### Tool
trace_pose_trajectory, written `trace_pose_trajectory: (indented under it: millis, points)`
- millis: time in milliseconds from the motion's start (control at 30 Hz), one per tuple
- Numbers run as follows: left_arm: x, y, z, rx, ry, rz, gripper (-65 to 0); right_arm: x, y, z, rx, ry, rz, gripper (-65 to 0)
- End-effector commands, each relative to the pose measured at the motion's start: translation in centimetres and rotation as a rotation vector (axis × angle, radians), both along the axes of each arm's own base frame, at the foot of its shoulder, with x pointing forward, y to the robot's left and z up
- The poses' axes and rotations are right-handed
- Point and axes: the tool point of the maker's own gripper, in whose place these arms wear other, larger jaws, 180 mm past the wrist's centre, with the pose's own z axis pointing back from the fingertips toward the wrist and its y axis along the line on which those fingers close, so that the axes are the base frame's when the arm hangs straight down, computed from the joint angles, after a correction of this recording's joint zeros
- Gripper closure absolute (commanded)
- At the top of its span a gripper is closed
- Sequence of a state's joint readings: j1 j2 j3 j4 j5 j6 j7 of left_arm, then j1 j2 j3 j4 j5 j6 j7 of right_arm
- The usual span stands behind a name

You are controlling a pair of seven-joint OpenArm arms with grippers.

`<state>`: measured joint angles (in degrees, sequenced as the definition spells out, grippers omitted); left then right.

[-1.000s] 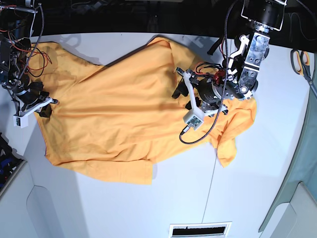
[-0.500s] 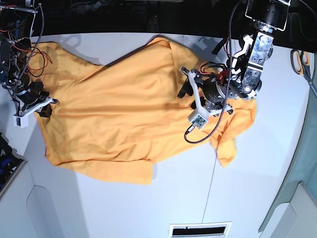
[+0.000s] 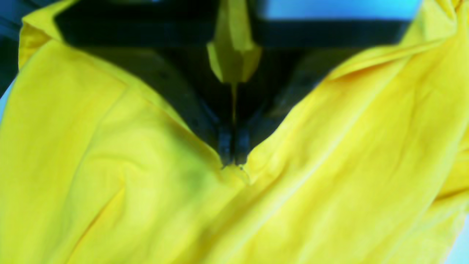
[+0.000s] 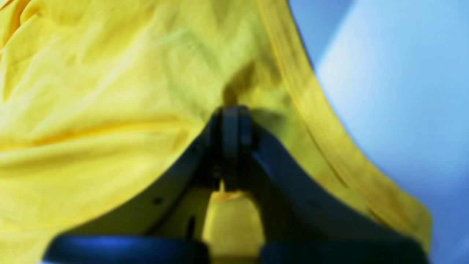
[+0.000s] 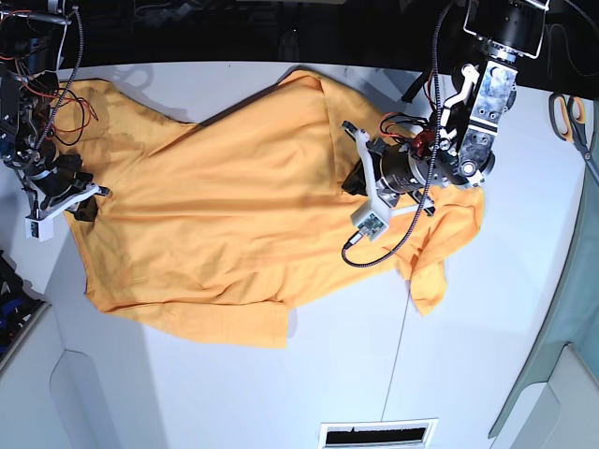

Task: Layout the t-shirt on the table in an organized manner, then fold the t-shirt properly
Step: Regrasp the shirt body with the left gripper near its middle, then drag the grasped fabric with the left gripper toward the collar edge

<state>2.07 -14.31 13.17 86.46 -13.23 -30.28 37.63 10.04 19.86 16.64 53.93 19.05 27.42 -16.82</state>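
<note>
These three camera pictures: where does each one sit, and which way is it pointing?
Base: high above, looking down on the white table, the t-shirt and both arms.
Left wrist: mounted on the left arm, looking along the left gripper, jaws pinched on a fold of shirt.
Right wrist: mounted on the right arm, looking along the right gripper, jaws shut on cloth near the shirt's edge, table beyond.
Shared: all three show the same shirt; the base view shows both grippers.

Black tools (image 3: 230,152), white camera mounts (image 5: 367,192), black cables.
</note>
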Motion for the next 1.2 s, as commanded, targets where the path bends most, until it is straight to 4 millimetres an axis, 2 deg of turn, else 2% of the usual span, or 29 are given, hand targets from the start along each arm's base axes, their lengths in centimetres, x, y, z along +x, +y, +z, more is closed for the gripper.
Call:
trace_pose_trajectory:
  millis: [0,100,200,300,600,800,900,1033,1167]
  points:
    - [1.1,0.3,1.2,-0.006,-0.046,-0.007,0.0,1.2,-0.9,1.5,-0.012,-0.045,-0.007,0.0]
    - [1.4,1.7,1.8,0.026,-0.067,-0.010,0.0,1.2,-0.9,1.5,-0.012,-0.045,-0.007,0.0]
    - [1.8,3.7,3.7,0.068,-0.105,0.004,0.0,1.2,-0.9,1.5,-0.012,-0.045,-0.007,0.0]
    - [0.9,5.4,5.3,0.121,-0.131,-0.025,0.0,1.2,-0.9,1.5,-0.012,-0.046,-0.008,0.0]
    - [-6.5,7.3,6.4,0.208,-0.097,-0.154,0.0,1.2,-0.9,1.5,-0.013,-0.047,-0.008,0.0]
    - [-11.9,6.2,6.6,0.216,-0.031,-0.234,0.0,1.2,-0.9,1.5,-0.013,-0.046,-0.007,0.0]
    - [-13.5,6.4,6.2,0.245,-0.003,-0.249,0.0,1.2,-0.9,1.5,-0.013,-0.046,-0.008,0.0]
    - [-14.5,8.1,5.2,0.330,0.025,-0.210,0.0,1.2,-1.0,1.5,-0.015,-0.046,-0.008,0.0]
    - [-16.5,9.0,4.3,0.376,0.088,-0.220,0.0,1.2,-1.0,1.5,-0.015,-0.047,-0.008,0.0]
